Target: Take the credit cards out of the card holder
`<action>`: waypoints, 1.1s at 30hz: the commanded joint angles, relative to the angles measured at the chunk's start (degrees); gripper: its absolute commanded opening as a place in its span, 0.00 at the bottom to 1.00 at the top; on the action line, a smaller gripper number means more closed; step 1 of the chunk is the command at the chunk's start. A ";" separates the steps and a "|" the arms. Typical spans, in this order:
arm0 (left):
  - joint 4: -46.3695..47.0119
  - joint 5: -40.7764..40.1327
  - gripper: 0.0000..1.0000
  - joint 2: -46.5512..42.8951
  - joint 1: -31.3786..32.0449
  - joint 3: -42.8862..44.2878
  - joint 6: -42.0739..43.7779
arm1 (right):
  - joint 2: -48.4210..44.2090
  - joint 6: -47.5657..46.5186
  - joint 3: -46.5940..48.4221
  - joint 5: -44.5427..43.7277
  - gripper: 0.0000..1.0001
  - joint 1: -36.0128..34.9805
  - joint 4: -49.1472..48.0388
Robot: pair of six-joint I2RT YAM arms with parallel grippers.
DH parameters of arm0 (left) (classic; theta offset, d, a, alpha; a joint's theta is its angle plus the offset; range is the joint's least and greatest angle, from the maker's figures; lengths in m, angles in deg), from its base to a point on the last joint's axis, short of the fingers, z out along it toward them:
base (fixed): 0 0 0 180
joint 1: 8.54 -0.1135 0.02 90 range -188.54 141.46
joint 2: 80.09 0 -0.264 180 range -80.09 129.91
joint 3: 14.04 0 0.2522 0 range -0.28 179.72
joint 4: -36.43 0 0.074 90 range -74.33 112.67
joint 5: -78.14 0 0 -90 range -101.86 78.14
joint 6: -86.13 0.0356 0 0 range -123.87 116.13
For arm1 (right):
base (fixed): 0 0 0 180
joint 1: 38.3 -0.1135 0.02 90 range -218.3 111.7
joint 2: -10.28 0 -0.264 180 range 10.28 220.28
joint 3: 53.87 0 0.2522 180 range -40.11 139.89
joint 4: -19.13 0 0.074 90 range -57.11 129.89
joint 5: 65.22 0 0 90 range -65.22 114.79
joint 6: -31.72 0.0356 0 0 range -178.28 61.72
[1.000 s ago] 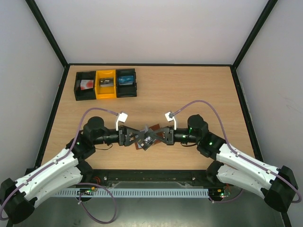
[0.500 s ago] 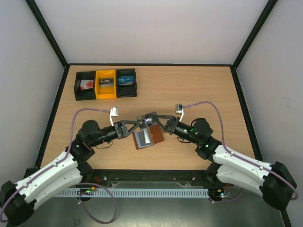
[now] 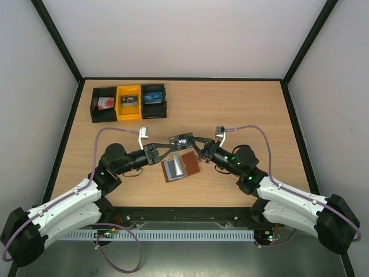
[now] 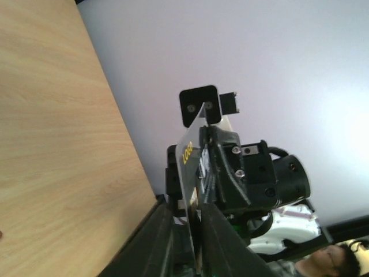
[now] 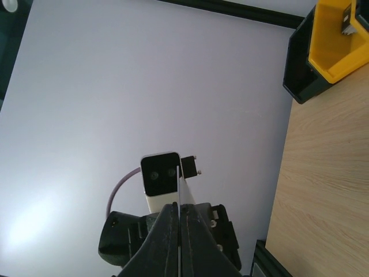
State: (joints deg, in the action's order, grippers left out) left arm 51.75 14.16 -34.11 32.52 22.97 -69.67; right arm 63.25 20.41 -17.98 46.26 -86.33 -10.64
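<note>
Top view: a smooth light-wood desk (image 3: 248, 109) stands inside plain white walls (image 3: 190, 34), with three rigid plastic bins (image 3: 129, 103) at far left. The brown leather card holder (image 3: 180, 167) lies open near centre, and just to its far side the thin black card (image 3: 183, 140) is held by the right tool (image 3: 196, 145). Left wrist view: the left tool's fingers are closing on the card's two faces. Right wrist view: the right tool is clamped together on the card, seen edge-on.

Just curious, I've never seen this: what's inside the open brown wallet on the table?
The brown wallet lies open, showing grey-blue inner pockets. Any card tucked inside them is hidden. The black card is already out, held in the air by the right fingers.
</note>
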 commanded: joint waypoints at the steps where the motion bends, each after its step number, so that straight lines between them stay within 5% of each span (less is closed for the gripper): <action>1: 3.35 0.43 0.05 0.80 -0.36 1.02 -0.08 | -0.59 0.53 -0.94 -1.93 0.02 -0.22 -2.03; 5: 1.18 0.35 0.03 1.55 -0.45 2.11 1.60 | -0.41 -0.03 -1.75 -2.04 0.04 -0.20 -1.35; 9: -4.59 0.85 0.03 1.29 -1.58 4.24 5.71 | -0.83 -1.43 -3.29 -1.60 0.15 -0.22 -0.61; 15: -19.24 4.67 0.03 1.27 -8.66 10.58 15.40 | -4.50 -5.03 -5.78 -0.87 0.56 -0.21 3.37; 23: -38.56 11.38 0.03 7.52 -25.17 21.12 29.60 | -10.82 -10.36 -7.10 -1.18 0.99 -0.22 12.50; 33: -51.41 14.23 0.03 21.86 -40.68 34.41 41.23 | -17.59 -17.44 -3.35 -3.25 0.98 -0.22 27.13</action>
State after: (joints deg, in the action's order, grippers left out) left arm 6.77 26.33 -15.77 -5.06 53.15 -34.26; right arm 47.12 7.67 -24.41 44.25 -86.33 9.21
